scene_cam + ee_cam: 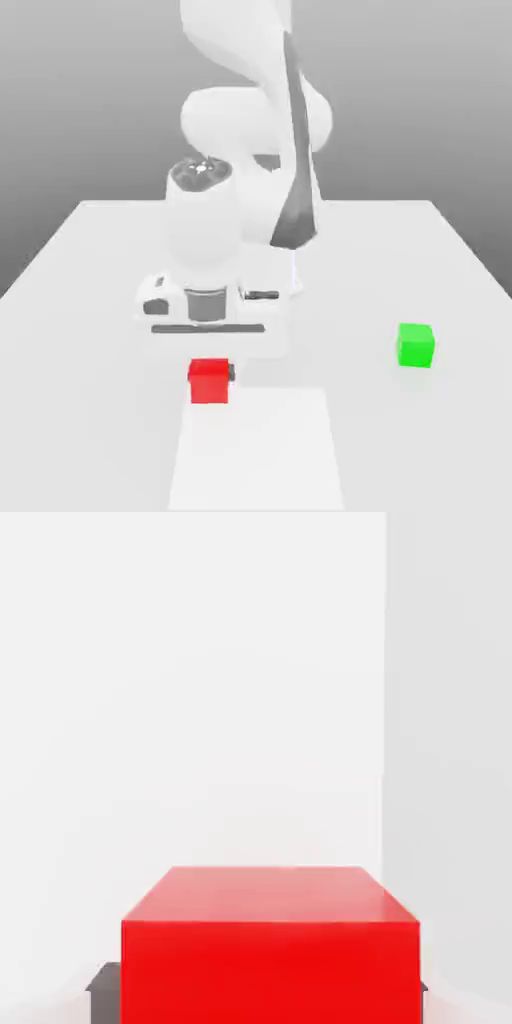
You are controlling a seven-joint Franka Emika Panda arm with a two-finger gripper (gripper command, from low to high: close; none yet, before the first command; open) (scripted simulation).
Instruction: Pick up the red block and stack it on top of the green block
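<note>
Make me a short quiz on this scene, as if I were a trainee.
1. True or false: the red block sits on top of the green block.
2. Fill in the blank: the robot's gripper is closed on the ____ block.
3. Which block is nearer the exterior view's right edge?
A. The red one
B. The green one

Key:
1. False; they are well apart.
2. Red; it sits between the two fingers.
3. B.
</note>
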